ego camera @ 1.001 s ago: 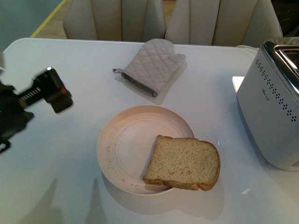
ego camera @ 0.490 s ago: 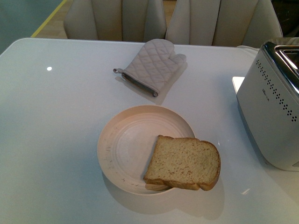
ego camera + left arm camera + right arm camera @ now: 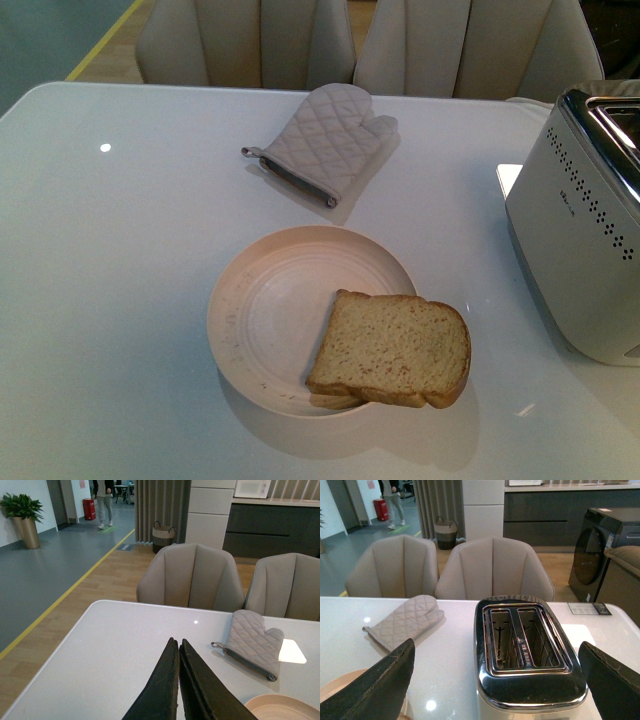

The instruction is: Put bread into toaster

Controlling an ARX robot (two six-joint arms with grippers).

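A thick tan slice of bread (image 3: 392, 349) with a brown crust lies on the front right part of a pale pink plate (image 3: 268, 310), overhanging its rim. The white toaster (image 3: 580, 250) with a chrome top stands at the table's right edge. From the right wrist its two slots (image 3: 525, 639) are empty. My right gripper (image 3: 497, 685) is open, its dark fingers spread wide on either side of the toaster top. My left gripper (image 3: 176, 642) is shut with nothing in it, above bare table left of the plate (image 3: 282, 707). Neither arm shows in the front view.
A grey quilted oven mitt (image 3: 325, 140) lies on the table behind the plate; it also shows in both wrist views (image 3: 255, 641) (image 3: 405, 620). Two beige chairs (image 3: 350, 45) stand along the table's far edge. The tabletop (image 3: 120, 300) is white and glossy.
My left arm stood at the left edge of the front view a second ago; it has pulled back out of that view. Bread, plate, mitt and toaster have not moved.
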